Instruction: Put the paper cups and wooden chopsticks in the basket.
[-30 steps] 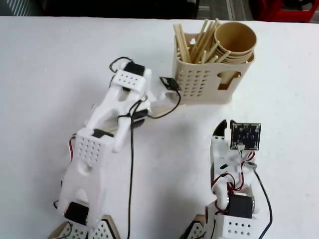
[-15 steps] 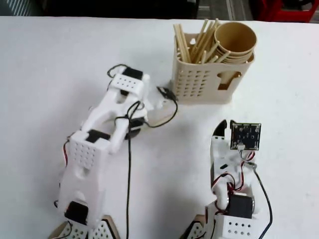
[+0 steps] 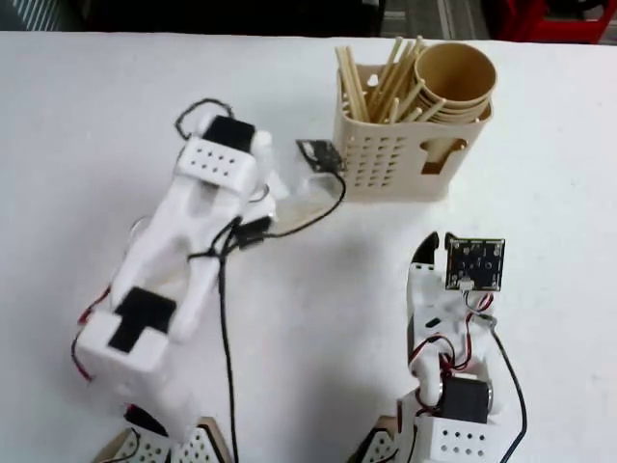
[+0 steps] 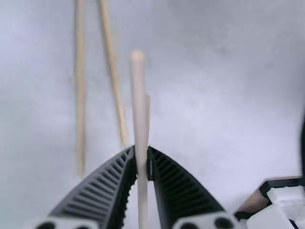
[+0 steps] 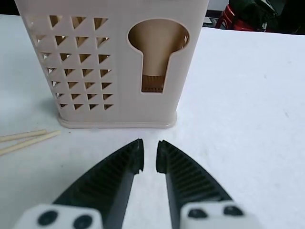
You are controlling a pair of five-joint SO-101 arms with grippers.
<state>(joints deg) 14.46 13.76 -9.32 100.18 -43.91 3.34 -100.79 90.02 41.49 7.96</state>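
**Nearly done, four sticks to go**

The paper cups [image 3: 455, 77] sat nested in the basket [image 3: 395, 159] beside the bundled chopsticks [image 3: 378, 92]. The left hand [image 4: 141, 153] pinched two chopsticks [image 4: 137, 95]. Two loose chopsticks [image 4: 112, 76] lay on the worktop [image 3: 96, 96] near the basket. The right hand [image 5: 150, 155], barely parted, held nothing.
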